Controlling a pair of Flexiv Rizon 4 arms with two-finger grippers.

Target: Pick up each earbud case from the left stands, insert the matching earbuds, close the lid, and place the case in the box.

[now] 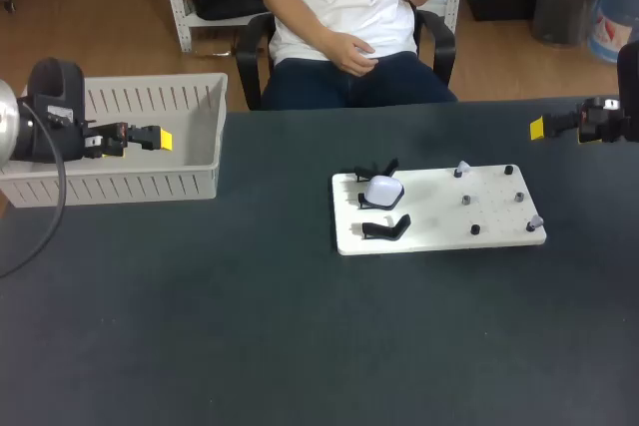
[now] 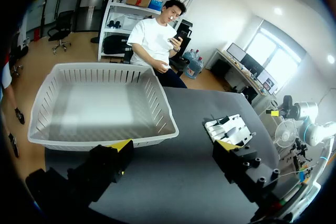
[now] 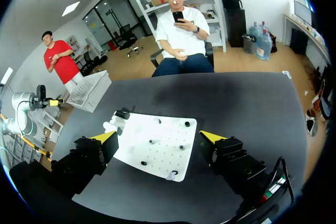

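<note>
**Worktop** (image 1: 200, 326): dark and matte; it carries everything you have listed below.

**Basket** (image 1: 200, 185): white, with slatted walls, at the worktop's far left corner. You can see nothing lying inside it.

**Left gripper** (image 1: 160, 137): its fingers hang over the basket's right half. In its own wrist view (image 2: 174, 145) you see the jaws spread wide with nothing between them, the basket just ahead.

**Board** (image 1: 439, 231): white and flat, lying right of the worktop's middle, well apart from the basket.

**Stands** (image 1: 384, 228): three, black, in a row along the board's left edge.

**Earbud case** (image 1: 383, 190): white and rounded, sitting on the middle stand. The other two stands hold nothing.

**Whitish pieces** (image 1: 461, 167): two small items on the board's right half, one near its far edge and one at its near right corner. They are too small for you to identify.

**Pegs** (image 1: 466, 200): several dark ones dotted between those pieces.

**Right gripper** (image 1: 537, 128): near the worktop's right edge, apart from the board. Its wrist view (image 3: 157, 136) shows you wide jaws holding nothing.
</note>
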